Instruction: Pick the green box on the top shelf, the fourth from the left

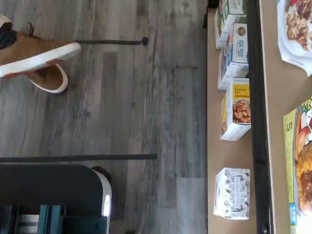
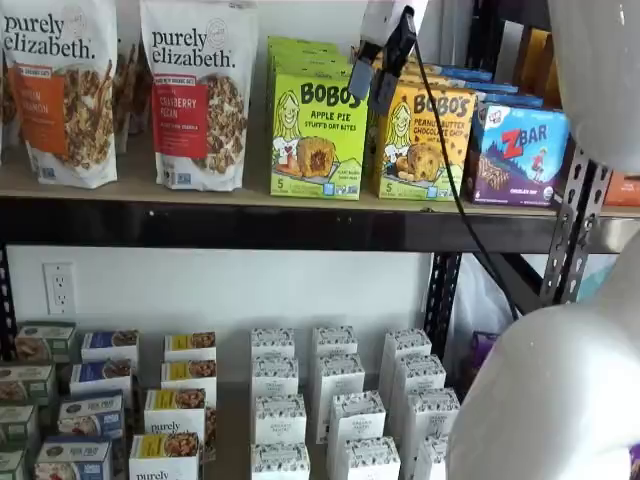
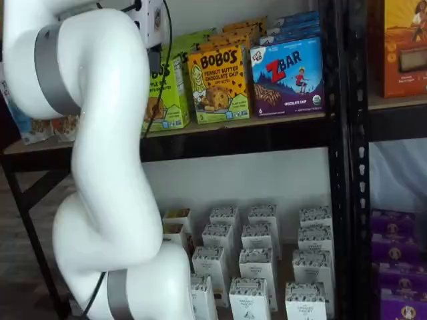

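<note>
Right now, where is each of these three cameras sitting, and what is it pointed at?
Wrist view: rides the arm, looks down past the shelf edge at the grey floor; a dark mount shows, no fingers.
A shelf view: faces the shelves head-on; the green box stands on the top shelf, the gripper hanging before it, jaw state unclear.
A shelf view: looks from an angle; the white arm hides part of the green box.
Both shelf views share the Bobo's cartons and the ZBar box.

green box reading "BOBO'S Apple Pie"
</note>
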Action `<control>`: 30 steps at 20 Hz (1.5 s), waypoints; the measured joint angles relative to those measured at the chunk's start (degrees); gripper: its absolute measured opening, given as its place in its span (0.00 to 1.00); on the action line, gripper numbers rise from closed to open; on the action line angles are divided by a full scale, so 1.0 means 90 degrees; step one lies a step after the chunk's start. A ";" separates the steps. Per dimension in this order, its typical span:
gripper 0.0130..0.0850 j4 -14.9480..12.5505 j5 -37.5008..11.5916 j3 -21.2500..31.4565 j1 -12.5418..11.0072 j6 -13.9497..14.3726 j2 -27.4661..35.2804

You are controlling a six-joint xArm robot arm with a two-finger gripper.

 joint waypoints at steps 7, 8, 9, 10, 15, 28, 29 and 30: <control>1.00 0.0284 -0.0064 -0.0100 -0.0177 -0.0080 -0.0006; 1.00 0.0301 -0.0054 -0.0129 -0.0186 -0.0080 0.0008; 1.00 0.0321 -0.0051 -0.0154 -0.0194 -0.0081 0.0020; 1.00 0.0343 -0.0065 -0.0167 -0.0201 -0.0080 0.0026; 1.00 0.0381 -0.0316 -0.0119 -0.0160 -0.0049 0.0010; 1.00 0.0518 -0.1494 0.0092 -0.0016 0.0028 0.0030; 1.00 0.0510 -0.1528 0.0062 -0.0007 0.0034 0.0065; 1.00 0.0499 -0.1546 0.0025 0.0001 0.0040 0.0104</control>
